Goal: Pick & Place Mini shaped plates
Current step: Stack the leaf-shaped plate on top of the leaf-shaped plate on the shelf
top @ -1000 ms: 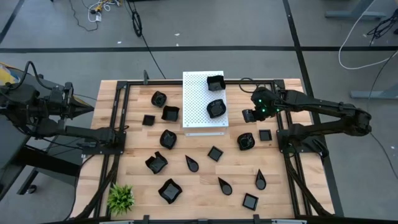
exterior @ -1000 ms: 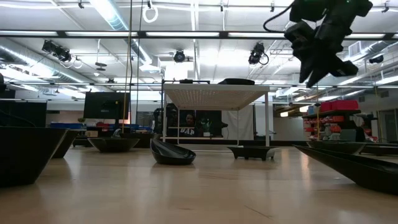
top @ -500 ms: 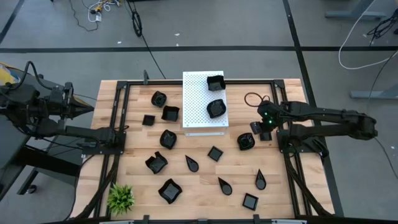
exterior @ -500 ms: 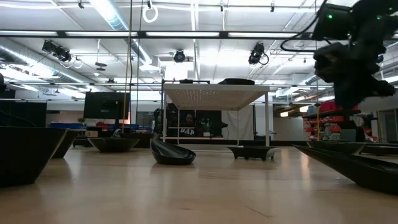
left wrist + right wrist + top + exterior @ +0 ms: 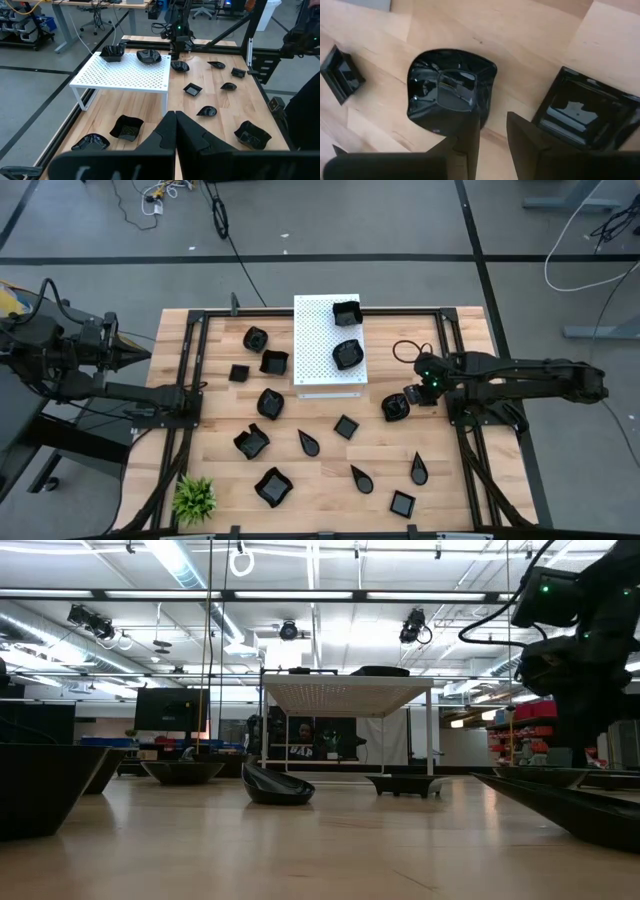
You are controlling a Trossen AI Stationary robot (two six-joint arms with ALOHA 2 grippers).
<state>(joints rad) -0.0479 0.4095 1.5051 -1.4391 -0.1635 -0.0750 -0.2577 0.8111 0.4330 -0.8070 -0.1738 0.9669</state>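
Two dark fingers of the right gripper stand partly apart and hold nothing, hanging low over the table's right side; one finger overlaps the edge of a rounded polygonal plate and the other reaches toward a small square plate on the opposite side. Seen from above, the right gripper sits between these two dishes, the rounded polygonal plate just to its inner side and the small square plate mostly hidden under the wrist. Beyond them lies the white perforated board, raised on legs, and it carries two dishes: a square-walled plate at its far right corner and a rounded plate near its right edge. More mini shaped plates lie scattered over the wooden table, among them a small square one and three teardrops in front of the board, and several angular ones to its left. Near the front left corner stands a small green plant. Off the table's left edge waits the left gripper, its fingers pressed together and empty, pointing across the table toward the board.
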